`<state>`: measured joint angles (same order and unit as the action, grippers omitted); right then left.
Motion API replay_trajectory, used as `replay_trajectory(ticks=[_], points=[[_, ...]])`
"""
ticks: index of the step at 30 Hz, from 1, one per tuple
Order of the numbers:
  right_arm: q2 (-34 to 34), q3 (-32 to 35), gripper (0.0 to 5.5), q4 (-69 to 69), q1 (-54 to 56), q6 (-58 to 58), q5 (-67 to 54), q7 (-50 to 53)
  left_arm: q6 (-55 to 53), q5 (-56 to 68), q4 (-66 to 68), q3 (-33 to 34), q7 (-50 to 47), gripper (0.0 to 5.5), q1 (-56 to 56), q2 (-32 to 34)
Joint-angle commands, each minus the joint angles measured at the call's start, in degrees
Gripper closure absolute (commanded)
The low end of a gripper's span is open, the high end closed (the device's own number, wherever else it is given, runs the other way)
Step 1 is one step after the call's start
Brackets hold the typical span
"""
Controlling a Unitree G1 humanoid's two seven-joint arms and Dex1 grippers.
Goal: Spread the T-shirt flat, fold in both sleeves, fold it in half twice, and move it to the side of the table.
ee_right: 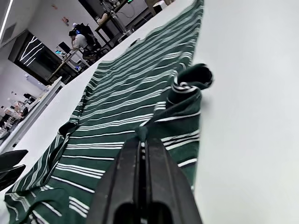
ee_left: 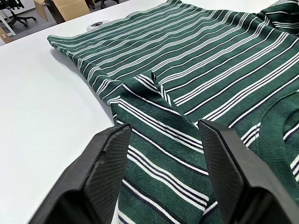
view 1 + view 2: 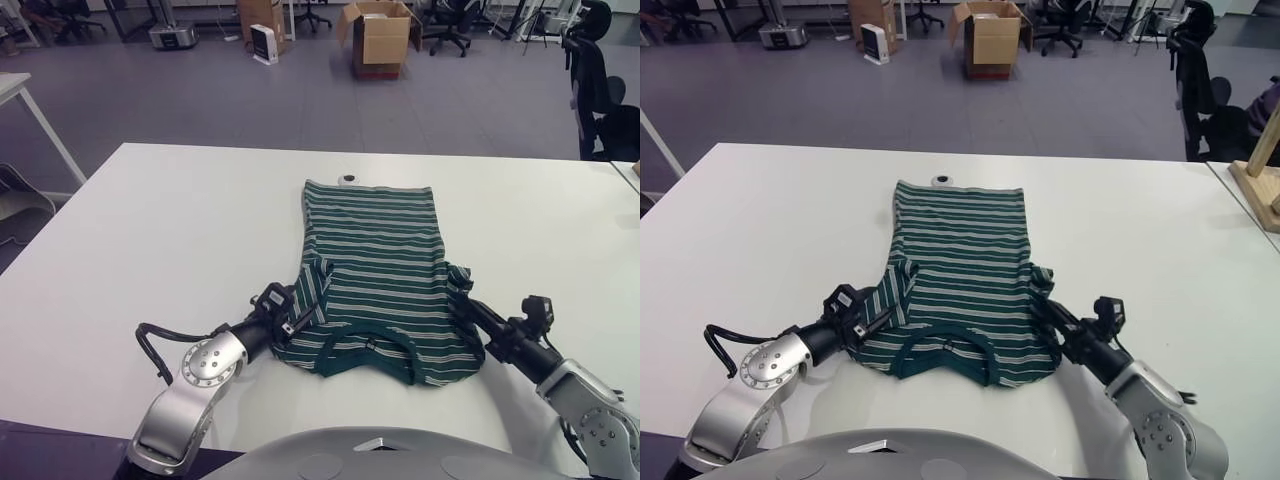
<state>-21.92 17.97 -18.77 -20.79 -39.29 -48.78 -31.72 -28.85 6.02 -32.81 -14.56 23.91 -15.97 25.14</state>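
A green T-shirt [image 3: 375,250] with white stripes lies flat on the white table [image 3: 150,230], collar toward me and hem at the far side. Both sleeves look bunched inward at the shoulders. My left gripper [image 3: 292,318] sits low at the shirt's left sleeve. It is open, and in the left wrist view its fingers [image 2: 164,129] straddle the folded sleeve cloth [image 2: 154,116]. My right gripper [image 3: 466,300] rests at the right sleeve edge. In the right wrist view its fingers [image 1: 141,138] are shut, pinching a small fold of the T-shirt [image 1: 131,93].
A small white round object [image 3: 347,180] lies on the table at the shirt's far hem. A wooden stand [image 3: 1260,170] is at the table's right edge. Wide bare tabletop lies left and right of the shirt. Cardboard boxes [image 3: 380,40] stand on the floor beyond.
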Motion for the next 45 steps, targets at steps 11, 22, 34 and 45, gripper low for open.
replay_trajectory(ticks=[11, 22, 34, 45], points=[[-8.6, -18.6, 4.62, -12.2, 6.8, -0.5, 16.9, -0.7, 15.5, -2.7, 0.8, 5.4, 16.1, 1.69, -1.9, 17.7], [-43.7, -11.5, 2.39, -2.9, -3.7, 34.0, 33.2, -43.8, 30.8, -9.4, 8.6, 3.6, 31.0, 0.1, 1.5, 30.4], [-33.5, -22.8, 2.05, 9.6, 5.9, 52.9, 46.6, -35.4, 35.3, -14.1, 16.1, -2.5, 31.7, 1.94, 7.6, 27.5], [-32.9, -25.9, 3.75, 11.8, 8.2, 52.8, 46.3, -35.2, 37.7, -13.9, 22.2, -5.8, 33.1, 3.75, 10.2, 26.7]])
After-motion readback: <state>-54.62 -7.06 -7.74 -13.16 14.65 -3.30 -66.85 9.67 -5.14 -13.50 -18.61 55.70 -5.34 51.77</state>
